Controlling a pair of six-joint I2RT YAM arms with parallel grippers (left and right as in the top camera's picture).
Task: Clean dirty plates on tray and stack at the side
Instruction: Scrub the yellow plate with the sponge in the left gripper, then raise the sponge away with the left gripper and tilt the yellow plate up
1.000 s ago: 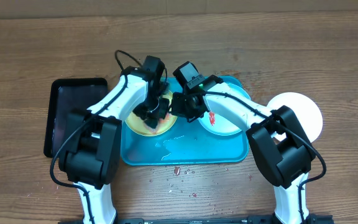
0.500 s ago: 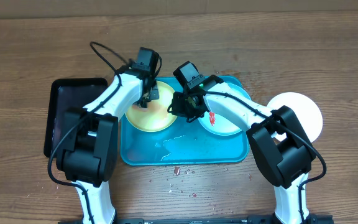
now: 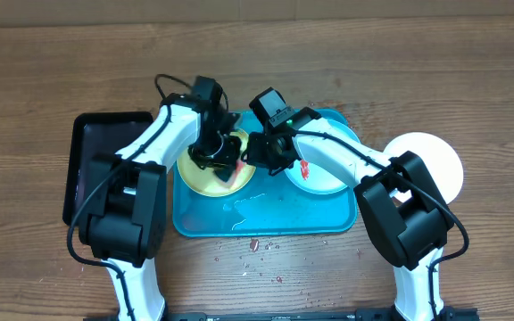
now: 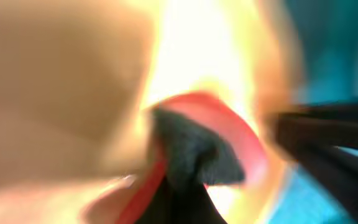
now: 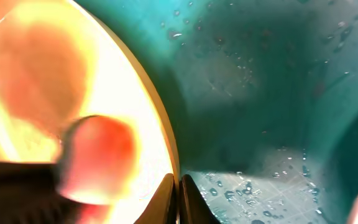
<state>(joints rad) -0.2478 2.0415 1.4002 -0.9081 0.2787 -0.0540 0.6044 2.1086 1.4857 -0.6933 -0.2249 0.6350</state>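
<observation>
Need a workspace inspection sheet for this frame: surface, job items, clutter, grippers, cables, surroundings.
Surface: wooden table; red crumbs lie in front of the teal tray.
Job's things: teal tray with a wet puddle; yellow-green plate on its left half; light blue plate on its right half, carrying a red smear; white plate on the table right of the tray.
Clutter: black tray left of the teal tray.
Grippers: left gripper over the yellow-green plate, a dark-and-red thing at its tip, too blurred to tell open or shut; right gripper shut on that plate's right rim.
Cables: black cable loops off the left arm.
Surroundings: nothing seen.
</observation>
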